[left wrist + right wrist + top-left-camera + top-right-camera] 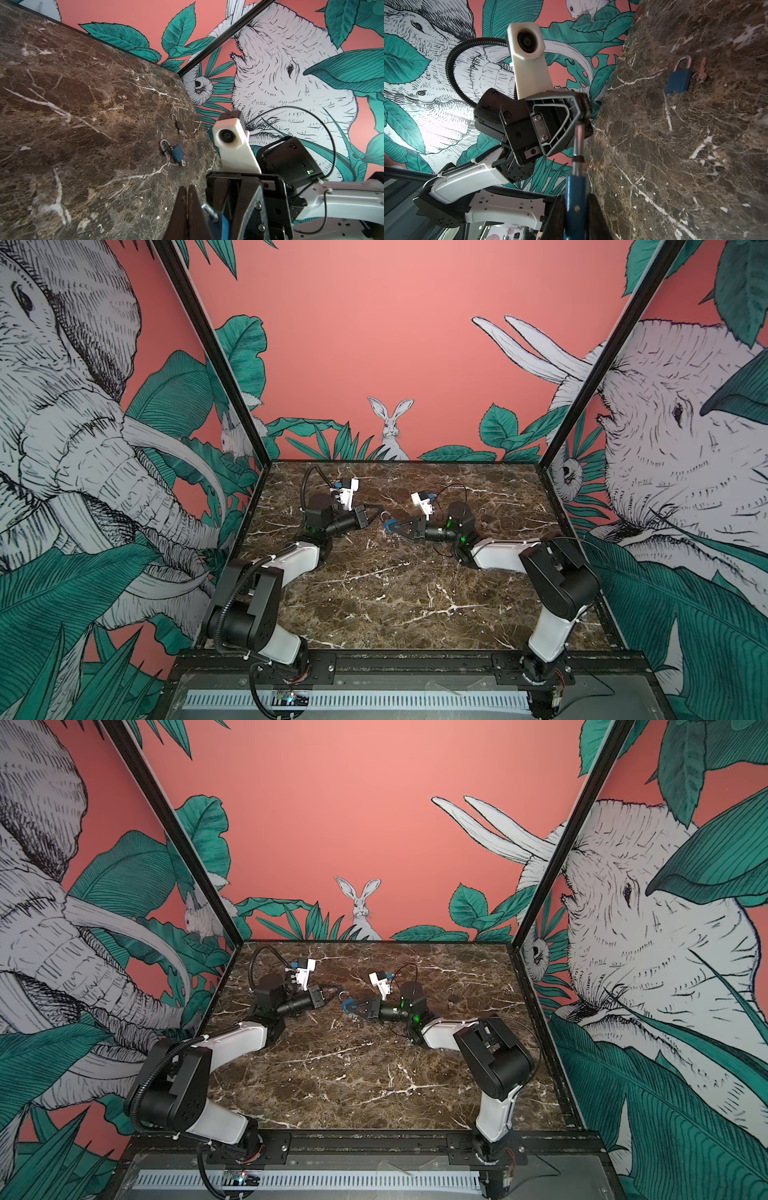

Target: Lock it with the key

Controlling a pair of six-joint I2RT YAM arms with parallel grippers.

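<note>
Mid-frame in both top views, the right gripper (392, 527) clamped the blue padlock (576, 197), while the left gripper (378, 509), fingers pressed together, sat beside its shackle (579, 141).

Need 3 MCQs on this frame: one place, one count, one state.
1. In the right wrist view the loose key lies: A) beside the closed blue padlock B) on top of it C) far from any padlock.
2. Padlocks lying on the marble table in the left wrist view: A) one B) two C) four.
3. The right gripper is: A) open, empty B) shut on a key C) shut on the held blue padlock.
A: the key rests right next to that padlock's body. B: one blue padlock, one small dark padlock. C: its fingers flank the blue body.
</note>
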